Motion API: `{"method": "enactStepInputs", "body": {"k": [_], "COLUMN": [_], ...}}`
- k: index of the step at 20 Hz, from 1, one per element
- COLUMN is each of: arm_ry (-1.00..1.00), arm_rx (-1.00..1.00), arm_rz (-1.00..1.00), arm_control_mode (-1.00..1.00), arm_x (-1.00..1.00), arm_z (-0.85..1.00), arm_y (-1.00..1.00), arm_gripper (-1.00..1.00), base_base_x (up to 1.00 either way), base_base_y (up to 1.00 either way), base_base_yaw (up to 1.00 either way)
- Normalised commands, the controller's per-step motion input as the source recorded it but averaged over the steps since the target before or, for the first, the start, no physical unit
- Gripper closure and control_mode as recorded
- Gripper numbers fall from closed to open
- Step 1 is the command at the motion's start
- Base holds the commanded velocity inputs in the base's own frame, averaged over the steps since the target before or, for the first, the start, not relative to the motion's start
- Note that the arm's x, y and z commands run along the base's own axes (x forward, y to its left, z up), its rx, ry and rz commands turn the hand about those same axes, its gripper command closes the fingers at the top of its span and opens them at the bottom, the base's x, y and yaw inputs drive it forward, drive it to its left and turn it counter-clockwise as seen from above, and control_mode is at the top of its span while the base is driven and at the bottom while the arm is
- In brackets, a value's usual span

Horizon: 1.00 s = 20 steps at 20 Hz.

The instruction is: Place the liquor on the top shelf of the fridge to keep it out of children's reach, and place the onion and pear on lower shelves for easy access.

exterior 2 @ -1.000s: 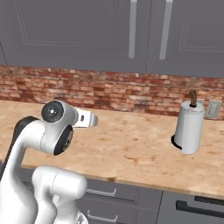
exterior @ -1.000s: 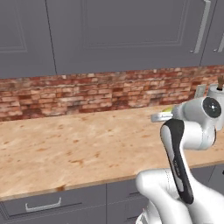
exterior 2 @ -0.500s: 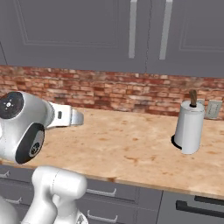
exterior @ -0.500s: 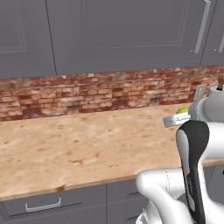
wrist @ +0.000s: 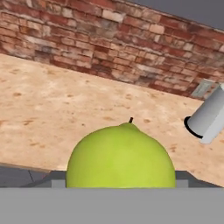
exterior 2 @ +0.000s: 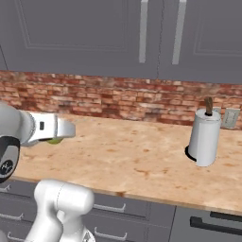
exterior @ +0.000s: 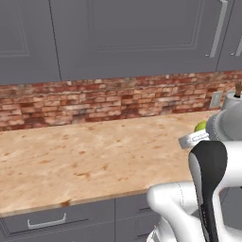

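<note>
The pear (wrist: 121,156) sits right at the gripper (wrist: 120,181), its yellow-green body bulging up between the two dark fingertips (wrist: 56,178), a tiny dark stem poking from its top. The jaws are pinching the pear, one tip at each flank of the fruit.

From the left base view a sliver of the pear (exterior: 201,125) shows above the counter (exterior: 85,160), tucked just behind the white arm (exterior: 222,142), near the counter's right end. From the right base view the same green peeks out under the gripper (exterior 2: 59,134), just under the white hand, at the left end of the counter (exterior 2: 142,160) and above its front part.

The paper towel roll (exterior 2: 204,139) stands upright on the counter well apart from the pear, toward the right end and close to the brick wall (exterior 2: 118,99). A brown spindle rises from its top. An outlet (exterior 2: 230,118) is set in the brick just beside the roll, on its right. In the hand view the roll (wrist: 209,116) appears tilted, at the far right.

Grey cabinets (exterior: 132,38) hang above the brick, with long vertical handles (exterior 2: 143,30). Drawers (exterior: 47,222) run below the counter's front edge.
</note>
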Motion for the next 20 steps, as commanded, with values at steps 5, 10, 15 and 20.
{"method": "enactStepInputs", "body": {"k": [5, 10, 15, 20], "arm_ry": [0.0, 0.0, 0.0, 0.0], "arm_rx": [0.0, 0.0, 0.0, 0.0], "arm_rz": [0.0, 0.0, 0.0, 0.0], "arm_control_mode": [1.0, 1.0, 1.0, 1.0], "arm_x": [0.0, 0.0, 0.0, 0.0], "arm_z": [0.0, 0.0, 0.0, 0.0], "arm_y": [0.0, 0.0, 0.0, 0.0], "arm_gripper": [1.0, 1.0, 1.0, 1.0], "base_base_x": [-0.81, -1.0, -0.62, -0.15], "base_base_y": [0.03, 0.23, 0.62, 0.77], "base_base_yaw": [0.0, 0.13, 0.42, 0.71]}}
